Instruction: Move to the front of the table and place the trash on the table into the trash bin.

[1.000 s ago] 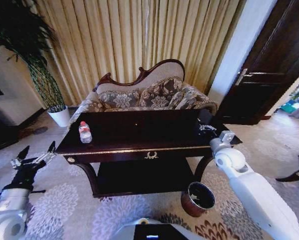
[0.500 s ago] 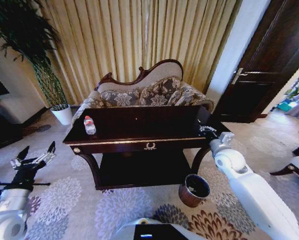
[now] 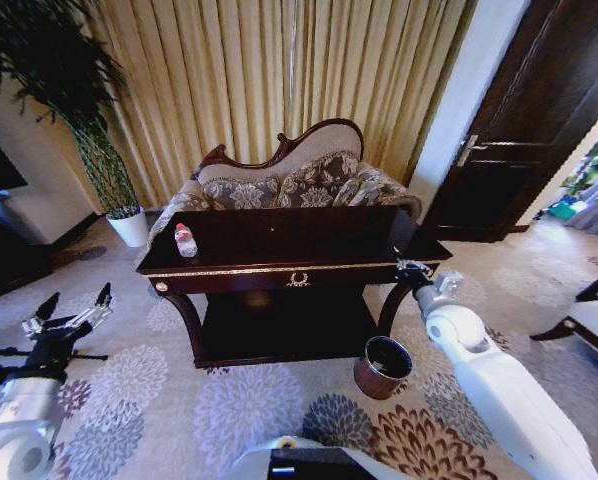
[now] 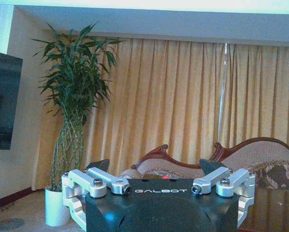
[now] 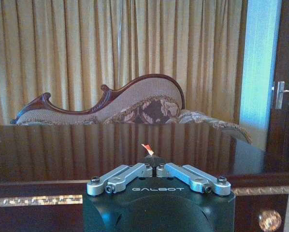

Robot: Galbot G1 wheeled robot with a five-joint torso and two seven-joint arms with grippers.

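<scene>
The left gripper (image 3: 74, 308), at the left edge of the head view, has its 2 fingers (image 4: 98, 165) spread apart and empty, well clear of the table (image 3: 279, 270). The right gripper (image 3: 409, 268) sits at the table's right front corner with its fingers pressed together, grasping something tiny. A tiny orange scrap (image 5: 147, 149) sticks out from between its fingertips. A water bottle (image 3: 185, 240) stands at the table's left end. The trash bin (image 3: 382, 366) rests on the carpet, lower centre-right, beside the table's right leg.
</scene>
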